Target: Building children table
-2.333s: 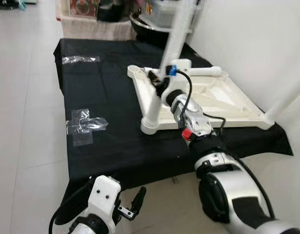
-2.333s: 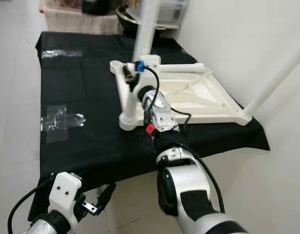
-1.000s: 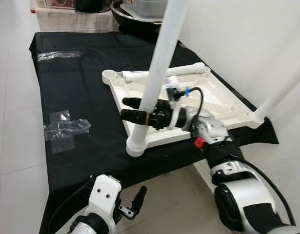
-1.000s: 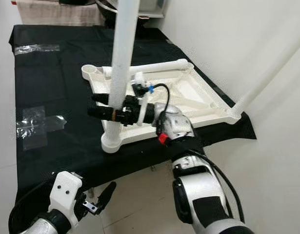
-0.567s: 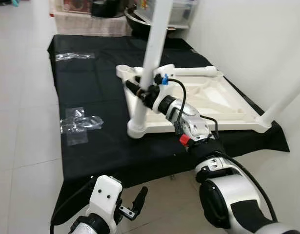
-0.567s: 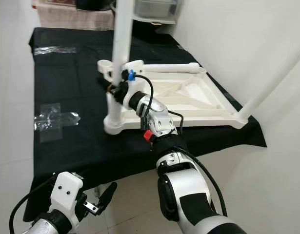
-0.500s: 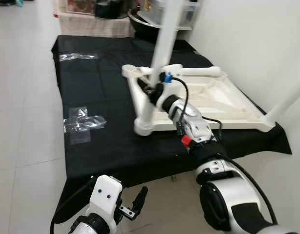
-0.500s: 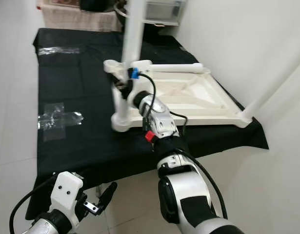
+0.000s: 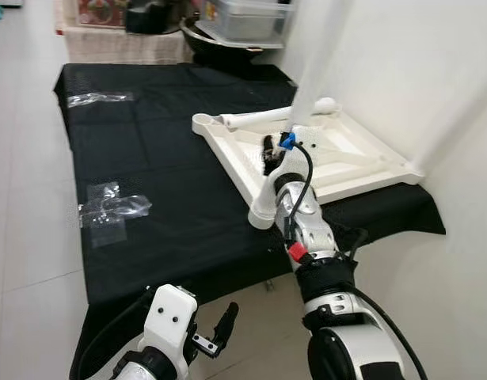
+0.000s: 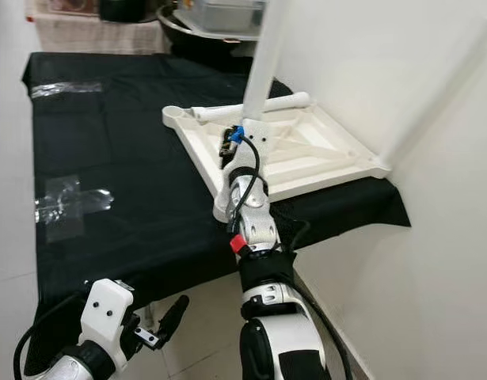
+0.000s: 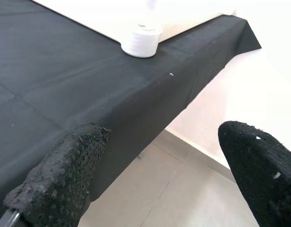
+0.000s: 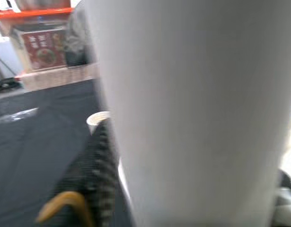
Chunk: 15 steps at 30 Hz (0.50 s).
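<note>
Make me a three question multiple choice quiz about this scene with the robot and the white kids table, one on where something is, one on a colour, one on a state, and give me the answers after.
1. Where does the upside-down white tabletop lie?
A. On the floor tiles
B. On the black cloth, at the side by the white wall
C. On the grey bin at the back

2. What colour is the clip on the cable at the right gripper?
A. Blue
B. Green
C. Yellow

3. How is the left gripper?
A. Shut on a table leg
B. Pressed on the clear tape
C. Open and holding nothing, low by the near edge of the black cloth

Answers:
1 B: the tabletop rests on the black cloth beside the wall.
2 A: a blue clip sits on the cable by the white leg.
3 C: the left wrist view shows its fingers spread with bare floor between them.
</note>
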### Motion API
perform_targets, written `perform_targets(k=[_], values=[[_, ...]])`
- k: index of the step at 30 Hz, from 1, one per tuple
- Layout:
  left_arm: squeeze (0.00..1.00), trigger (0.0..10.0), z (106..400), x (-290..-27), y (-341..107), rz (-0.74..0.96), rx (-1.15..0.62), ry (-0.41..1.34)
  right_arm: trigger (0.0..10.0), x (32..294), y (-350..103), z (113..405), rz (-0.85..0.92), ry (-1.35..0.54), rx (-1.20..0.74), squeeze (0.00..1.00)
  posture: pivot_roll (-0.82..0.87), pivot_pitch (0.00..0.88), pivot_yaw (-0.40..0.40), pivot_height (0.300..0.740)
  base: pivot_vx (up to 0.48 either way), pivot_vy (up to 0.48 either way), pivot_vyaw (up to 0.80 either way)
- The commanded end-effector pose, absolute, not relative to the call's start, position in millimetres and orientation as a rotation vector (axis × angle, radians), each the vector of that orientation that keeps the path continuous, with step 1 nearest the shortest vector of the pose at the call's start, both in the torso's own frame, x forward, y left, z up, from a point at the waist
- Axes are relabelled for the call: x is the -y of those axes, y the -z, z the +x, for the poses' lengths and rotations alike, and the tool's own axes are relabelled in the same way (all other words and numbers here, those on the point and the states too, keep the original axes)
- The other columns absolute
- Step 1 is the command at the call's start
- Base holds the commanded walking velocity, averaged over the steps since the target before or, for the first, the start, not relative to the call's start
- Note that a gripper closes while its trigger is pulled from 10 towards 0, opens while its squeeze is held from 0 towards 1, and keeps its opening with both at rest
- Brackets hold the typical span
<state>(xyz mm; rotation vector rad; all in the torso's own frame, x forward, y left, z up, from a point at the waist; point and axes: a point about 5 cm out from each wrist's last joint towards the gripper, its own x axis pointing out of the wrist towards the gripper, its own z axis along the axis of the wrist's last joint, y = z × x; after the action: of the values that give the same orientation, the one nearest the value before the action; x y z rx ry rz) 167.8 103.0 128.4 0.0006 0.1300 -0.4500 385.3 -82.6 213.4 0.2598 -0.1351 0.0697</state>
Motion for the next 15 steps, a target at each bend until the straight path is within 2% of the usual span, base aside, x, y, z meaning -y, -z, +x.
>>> perform_targets(k=[1,5,6,8,10,11,12,13,14,15], values=[[0.0,10.0,166.5,-101.8,-124.0,-0.006,-0.155,0.458,10.0,88.5,-222.3,388.4,0.28,-0.083,0.163,0.0,0.16,0.098,-0.191,0.74,0.0,0.0,0.0],[0.0,10.0,166.7,-101.7,-124.0,-0.006,-0.155,0.458,10.0,102.2,-234.6,393.5,0.299,-0.167,0.206,0.0,0.15,0.099,-0.188,0.74,0.0,0.0,0.0],[0.0,10.0,166.9,-101.6,-124.0,-0.008,-0.154,0.458,10.0,106.7,-239.3,395.8,0.308,-0.256,0.216,0.0,0.15,0.1,-0.189,0.74,0.0,0.0,0.0],[0.0,10.0,167.0,-101.6,-124.0,-0.009,-0.154,0.458,10.0,109.4,-242.4,397.0,0.316,-0.319,0.224,0.0,0.15,0.1,-0.189,0.74,0.0,0.0,0.0],[0.0,10.0,167.7,-102.0,-124.2,-0.012,-0.151,0.457,10.0,112.1,-237.1,396.1,0.281,-0.611,0.188,0.0,0.15,0.102,-0.192,0.74,0.0,0.0,0.0],[0.0,10.0,168.1,-102.2,-124.4,-0.013,-0.151,0.456,10.0,112.3,-231.6,389.2,0.277,-0.849,0.145,0.0,0.15,0.102,-0.192,0.74,0.0,0.0,0.0],[0.0,10.0,168.1,-102.2,-124.4,-0.013,-0.151,0.456,10.0,112.3,-231.6,389.2,0.277,-0.849,0.145,0.0,0.15,0.102,-0.192,0.74,0.0,0.0,0.0],[0.0,10.0,167.7,-102.5,-124.5,-0.011,-0.151,0.455,10.0,109.2,-229.9,381.4,0.294,-1.017,0.118,0.0,0.15,0.102,-0.196,0.74,0.0,0.0,0.0],[0.0,10.0,167.6,-102.6,-124.5,-0.01,-0.151,0.455,10.0,108.6,-229.7,379.7,0.298,-1.051,0.113,0.0,0.15,0.102,-0.196,0.74,0.0,0.0,0.0],[0.0,10.0,167.6,-102.7,-124.8,-0.01,-0.149,0.454,10.0,104.7,-227.8,371.9,0.265,-1.18,0.101,0.0,0.15,0.102,-0.195,0.74,0.0,0.0,0.0]])
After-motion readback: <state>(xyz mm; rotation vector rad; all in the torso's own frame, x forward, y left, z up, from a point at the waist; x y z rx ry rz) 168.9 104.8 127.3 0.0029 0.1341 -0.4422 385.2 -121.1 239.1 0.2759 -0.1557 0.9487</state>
